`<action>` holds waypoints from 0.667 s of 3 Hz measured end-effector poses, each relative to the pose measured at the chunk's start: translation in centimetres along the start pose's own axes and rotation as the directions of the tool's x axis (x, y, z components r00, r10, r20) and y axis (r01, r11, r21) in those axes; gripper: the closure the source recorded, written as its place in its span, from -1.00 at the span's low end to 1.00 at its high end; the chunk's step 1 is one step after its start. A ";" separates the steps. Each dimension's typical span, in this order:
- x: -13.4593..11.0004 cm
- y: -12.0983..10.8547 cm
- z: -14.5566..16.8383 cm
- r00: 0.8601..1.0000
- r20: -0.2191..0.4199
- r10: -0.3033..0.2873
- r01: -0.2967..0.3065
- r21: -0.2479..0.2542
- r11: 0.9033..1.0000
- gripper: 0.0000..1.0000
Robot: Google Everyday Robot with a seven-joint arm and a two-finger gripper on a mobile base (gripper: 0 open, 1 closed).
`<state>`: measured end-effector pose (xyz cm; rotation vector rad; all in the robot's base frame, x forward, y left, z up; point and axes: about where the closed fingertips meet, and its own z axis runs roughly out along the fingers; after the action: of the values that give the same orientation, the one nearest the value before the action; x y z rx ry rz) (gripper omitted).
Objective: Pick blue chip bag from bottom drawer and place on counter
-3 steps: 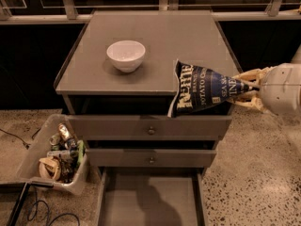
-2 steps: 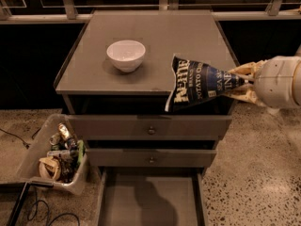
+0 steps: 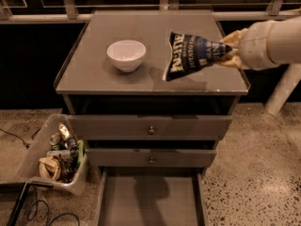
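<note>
The blue chip bag [image 3: 190, 54] hangs in the air over the right part of the counter [image 3: 94, 72], its lower end just above the surface. My gripper [image 3: 229, 51] comes in from the right, and its pale fingers are shut on the bag's right end. The bottom drawer [image 3: 149, 201] is pulled out at the foot of the cabinet and its grey floor is bare.
A white bowl [image 3: 126, 54] stands on the counter left of the bag. Two knobbed drawers [image 3: 150, 127] sit above the open drawer. A plastic bin of clutter [image 3: 59, 157] and cables lie on the floor at the left. A white post [image 3: 282, 91] stands at the right.
My gripper has carried the bag up and to the left, from beside the cabinet's front right corner to over the counter's right side.
</note>
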<state>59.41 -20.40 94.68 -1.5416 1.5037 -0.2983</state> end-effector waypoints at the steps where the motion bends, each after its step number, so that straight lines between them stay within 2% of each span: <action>1: 1.6 -3.0 2.7 1.000 -0.019 0.024 -0.024 0.005 1.000 1.00; 2: 4.1 -4.7 5.0 0.993 -0.018 0.115 -0.114 0.025 0.993 1.00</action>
<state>66.99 -22.66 93.72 -1.4310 1.5916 -0.2649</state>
